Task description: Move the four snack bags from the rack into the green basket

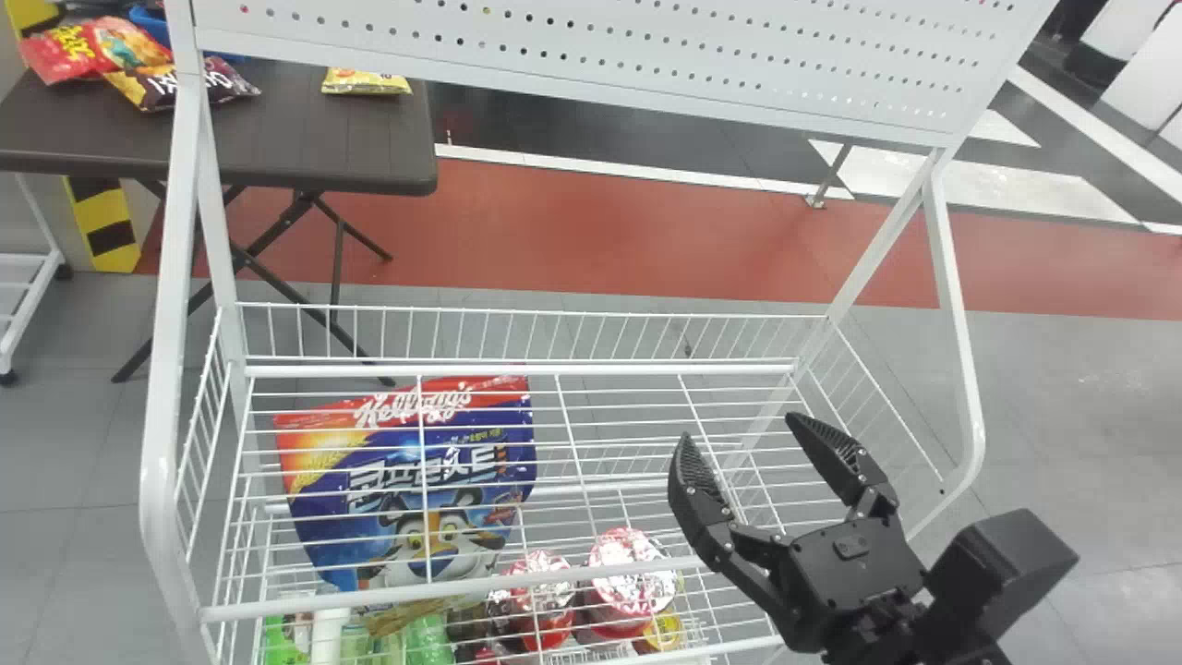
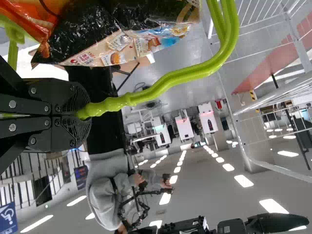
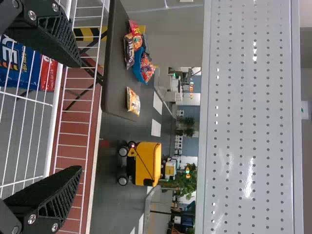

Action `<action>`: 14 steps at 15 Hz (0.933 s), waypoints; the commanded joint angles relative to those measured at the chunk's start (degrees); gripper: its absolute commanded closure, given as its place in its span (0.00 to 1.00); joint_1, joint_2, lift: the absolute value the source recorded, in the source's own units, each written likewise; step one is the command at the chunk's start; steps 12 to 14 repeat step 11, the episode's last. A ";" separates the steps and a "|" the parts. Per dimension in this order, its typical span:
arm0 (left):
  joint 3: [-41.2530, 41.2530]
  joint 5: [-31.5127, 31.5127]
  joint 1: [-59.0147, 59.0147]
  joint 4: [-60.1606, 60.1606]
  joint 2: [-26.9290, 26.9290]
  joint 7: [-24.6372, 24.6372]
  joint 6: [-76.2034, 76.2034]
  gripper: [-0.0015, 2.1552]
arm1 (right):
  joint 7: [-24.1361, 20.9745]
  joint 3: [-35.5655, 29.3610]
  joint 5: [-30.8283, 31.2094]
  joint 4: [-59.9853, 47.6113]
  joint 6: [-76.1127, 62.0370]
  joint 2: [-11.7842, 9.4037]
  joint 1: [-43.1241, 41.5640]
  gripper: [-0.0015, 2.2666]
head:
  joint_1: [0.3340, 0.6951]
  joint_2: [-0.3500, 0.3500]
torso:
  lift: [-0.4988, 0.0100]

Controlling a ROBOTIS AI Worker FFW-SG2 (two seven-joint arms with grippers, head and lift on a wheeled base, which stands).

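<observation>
Red and grey flooring (image 1: 591,231) stretches beyond the white wire rack (image 1: 517,371), with colourful packets (image 1: 69,55) on a dark counter (image 1: 314,152) at the back. Over the rack hangs the right gripper (image 1: 740,428), its fingers well apart (quite a wide gape). Through the wires shows a blue-and-red cereal bag (image 1: 406,462). The left gripper (image 2: 84,114) has its fingers clamped on the green basket (image 2: 180,77), snack bags (image 2: 112,41) between its green parts.

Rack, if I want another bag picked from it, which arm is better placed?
Probably the right: its fingers are open over the rack, while the left fingers are shut on the green basket's handle.
</observation>
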 commanded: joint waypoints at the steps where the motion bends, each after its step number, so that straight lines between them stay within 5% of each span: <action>1: -0.01 0.00 0.02 -0.09 0.00 -0.03 0.15 0.83 | 0.00 0.00 0.00 -0.07 0.00 0.05 0.11 0.03 | 1.00 0.00 | 0.98; 14: -0.01 0.00 0.28 -0.79 0.00 -0.11 0.50 0.83 | 0.09 0.00 0.00 -0.15 -1.41 0.05 0.37 0.03 | 1.00 0.00 | 0.98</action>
